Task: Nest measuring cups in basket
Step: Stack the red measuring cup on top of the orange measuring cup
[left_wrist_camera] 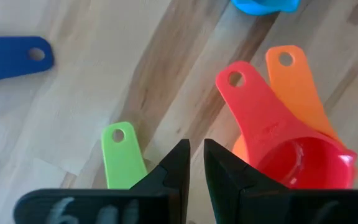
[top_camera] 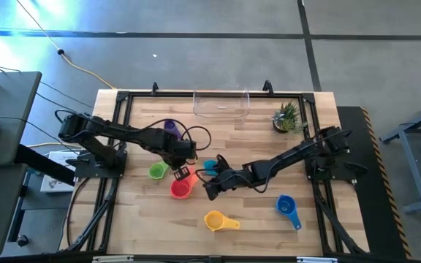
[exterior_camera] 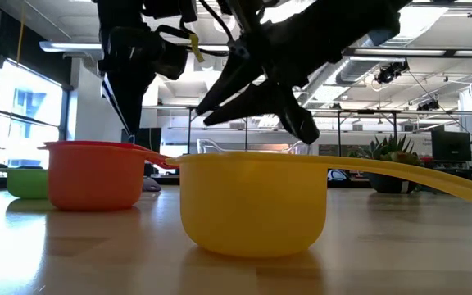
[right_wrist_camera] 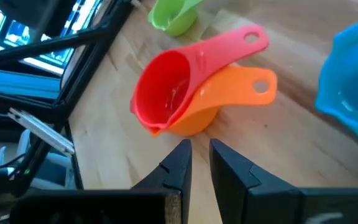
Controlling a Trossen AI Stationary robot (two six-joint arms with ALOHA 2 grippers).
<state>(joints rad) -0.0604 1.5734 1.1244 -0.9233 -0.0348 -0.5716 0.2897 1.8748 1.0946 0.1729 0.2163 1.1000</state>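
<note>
A red measuring cup (top_camera: 181, 188) sits nested in an orange one (right_wrist_camera: 229, 93), both resting on the table at its middle. A green cup (top_camera: 158, 172) stands to their left, a teal cup (top_camera: 210, 166) to their right and farther back. A yellow cup (top_camera: 220, 220) is near the front, a blue cup (top_camera: 287, 207) at the right and a purple cup (top_camera: 170, 126) behind the left arm. The clear basket (top_camera: 221, 104) stands at the far edge. My left gripper (left_wrist_camera: 196, 163) hangs shut above the gap between the green and red cups. My right gripper (right_wrist_camera: 201, 152) is slightly open just right of the red cup, slanting down.
A small potted plant (top_camera: 287, 117) stands at the far right, beside the basket. A black frame runs along the table's edges (top_camera: 123, 98). Bare wood lies at the front left (top_camera: 145, 226) and between the basket and the cups.
</note>
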